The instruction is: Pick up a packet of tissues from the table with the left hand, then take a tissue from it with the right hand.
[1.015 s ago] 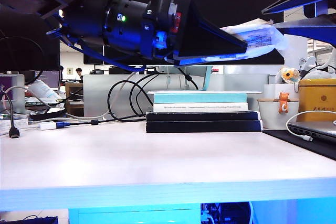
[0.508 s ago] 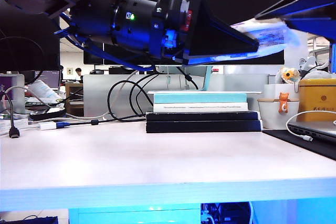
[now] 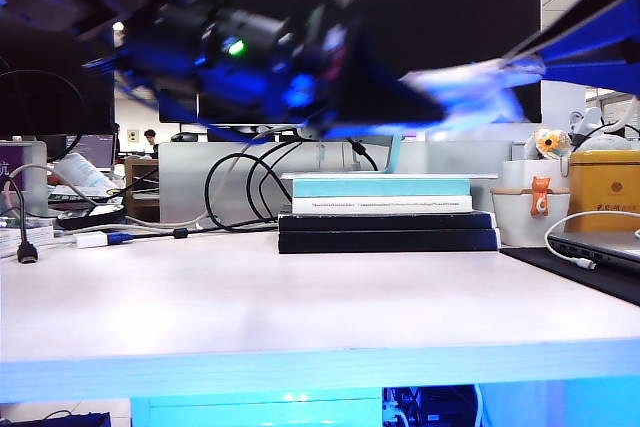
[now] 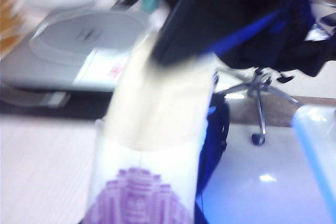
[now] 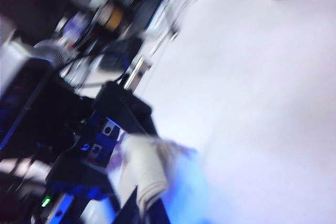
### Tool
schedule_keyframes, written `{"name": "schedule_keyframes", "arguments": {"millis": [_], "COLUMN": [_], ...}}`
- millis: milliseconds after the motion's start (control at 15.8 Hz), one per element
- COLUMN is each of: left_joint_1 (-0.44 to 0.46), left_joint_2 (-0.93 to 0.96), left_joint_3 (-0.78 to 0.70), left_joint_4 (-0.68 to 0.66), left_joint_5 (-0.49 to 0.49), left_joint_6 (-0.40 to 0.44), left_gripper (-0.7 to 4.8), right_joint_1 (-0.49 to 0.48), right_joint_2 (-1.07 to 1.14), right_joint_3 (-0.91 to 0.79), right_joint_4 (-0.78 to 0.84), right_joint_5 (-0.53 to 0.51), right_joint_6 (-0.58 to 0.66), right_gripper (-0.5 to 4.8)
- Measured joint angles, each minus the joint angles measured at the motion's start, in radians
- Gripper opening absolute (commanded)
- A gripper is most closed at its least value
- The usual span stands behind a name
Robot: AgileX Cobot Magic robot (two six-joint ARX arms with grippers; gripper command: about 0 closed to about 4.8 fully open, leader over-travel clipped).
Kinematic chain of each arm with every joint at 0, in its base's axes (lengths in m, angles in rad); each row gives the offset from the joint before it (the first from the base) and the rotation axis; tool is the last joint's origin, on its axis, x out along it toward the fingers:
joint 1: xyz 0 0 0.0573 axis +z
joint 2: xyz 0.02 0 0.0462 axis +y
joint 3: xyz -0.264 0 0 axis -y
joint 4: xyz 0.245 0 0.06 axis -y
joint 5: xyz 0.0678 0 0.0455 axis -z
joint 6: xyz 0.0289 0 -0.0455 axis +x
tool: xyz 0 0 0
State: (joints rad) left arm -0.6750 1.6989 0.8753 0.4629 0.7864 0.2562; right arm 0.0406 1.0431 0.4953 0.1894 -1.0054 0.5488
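Aloft, well above the table (image 3: 300, 317), both arms meet at the upper right of the exterior view; heavy motion blur there.

Left gripper (image 3: 420, 102): jaws clamped on the packet of tissues (image 4: 142, 182), held in the air. Left wrist view shows the white pack with its purple patch nearest the camera, long axis running straight out away from the gripper.

Tissue (image 4: 163, 103): pale beige sheet standing out of the far end of the pack, in line with that same axis. Its outer end is pinched by the right gripper (image 4: 181, 51), jaws together on the sheet; dark fingers overlap the paper's tip. Right wrist view agrees, though blurred: the right gripper (image 5: 144, 205) has crumpled white paper between its fingertips, the left arm with the green LED (image 5: 46, 201) just beyond.

Judgement: pickup done, extraction under way, tissue not yet free of the pack. The pull should run along the pack's long axis, away from the left gripper. Risks: sheet tearing, or the soft pack sliding in the left jaws.

Stack of books (image 3: 385, 212) sits on the table below, well clear.
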Motion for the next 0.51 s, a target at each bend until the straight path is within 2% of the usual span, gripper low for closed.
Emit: {"name": "schedule_keyframes", "arguments": {"millis": [127,190,317,444,508], "left_joint_1": [0.039,0.054,0.104,0.135,0.136], "left_joint_2": [0.000,0.000,0.000,0.000,0.000], "left_joint_3": [0.000,0.000,0.000,-0.001,-0.001], "left_joint_4": [-0.061,-0.089,-0.190,-0.221,-0.221], "left_joint_5": [0.007,0.003,-0.266,-0.297,-0.297], "left_joint_6": [-0.001,-0.001,-0.003,-0.006,-0.006], "left_gripper": [1.46,1.08,1.06,1.05,1.05], "right_joint_1": [-0.033,-0.041,-0.037,-0.018,-0.015], "right_joint_2": [0.000,0.000,0.007,0.106,0.137], "right_joint_3": [0.000,0.000,0.000,0.000,0.000], "right_joint_4": [0.026,0.034,0.055,0.087,0.100], "right_joint_5": [0.034,0.061,0.175,0.253,0.257], "right_joint_6": [0.000,0.000,-0.042,-0.080,-0.081], "right_gripper": [-0.06,-0.06,-0.06,-0.06,-0.06]}}
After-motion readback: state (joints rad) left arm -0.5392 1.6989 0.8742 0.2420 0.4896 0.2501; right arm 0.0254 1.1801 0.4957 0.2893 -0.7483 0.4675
